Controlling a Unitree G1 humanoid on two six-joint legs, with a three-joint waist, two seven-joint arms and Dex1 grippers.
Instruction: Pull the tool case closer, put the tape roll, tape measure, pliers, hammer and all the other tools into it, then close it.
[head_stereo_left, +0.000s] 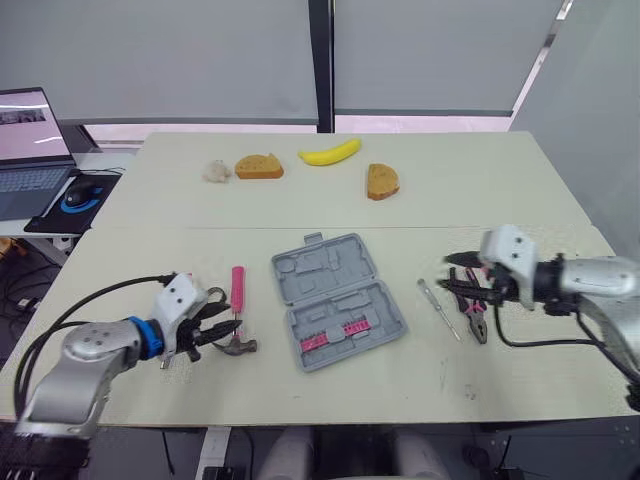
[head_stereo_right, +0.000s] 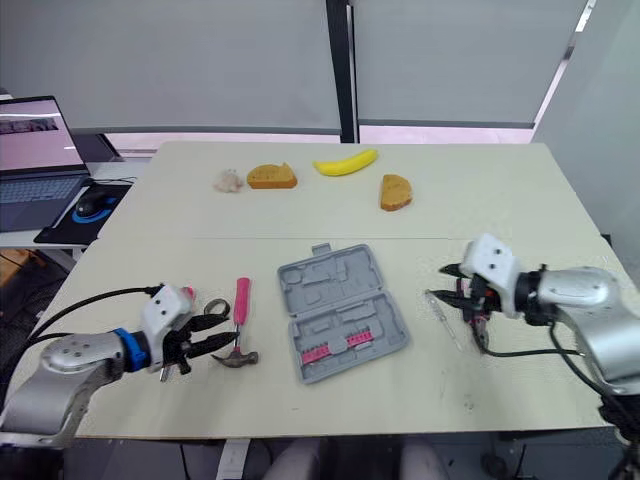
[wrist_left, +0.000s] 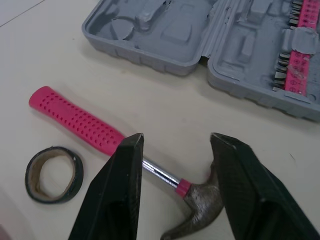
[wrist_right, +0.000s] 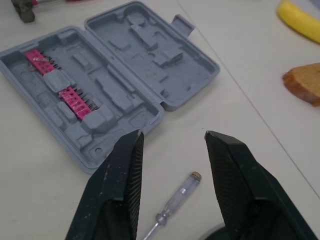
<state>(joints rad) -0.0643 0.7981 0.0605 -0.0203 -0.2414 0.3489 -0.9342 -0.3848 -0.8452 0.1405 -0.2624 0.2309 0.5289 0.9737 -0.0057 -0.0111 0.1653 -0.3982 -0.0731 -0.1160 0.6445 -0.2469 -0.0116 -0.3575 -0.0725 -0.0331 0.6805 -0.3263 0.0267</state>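
The open left hand (wrist_left: 177, 142) hovers above the hammer (wrist_left: 85, 125), its fingers not yet around the shaft.

A tool case (head_stereo_left: 338, 300) lies mid-table (head_stereo_left: 450, 190). Left of it lies a hammer (head_stereo_left: 238, 285), with a tape roll (wrist_left: 54, 174) just beyond. To the right lie a screwdriver (head_stereo_left: 439, 309), then pliers (head_stereo_left: 475, 318). Behind are bread slices (head_stereo_left: 259, 166) and a banana (head_stereo_left: 330, 153).

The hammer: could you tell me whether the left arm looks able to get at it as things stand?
Probably yes. The left gripper hovers above the hammer, jaws open with its shaft between them in the left wrist view; the tape roll lies apart, beside the handle.
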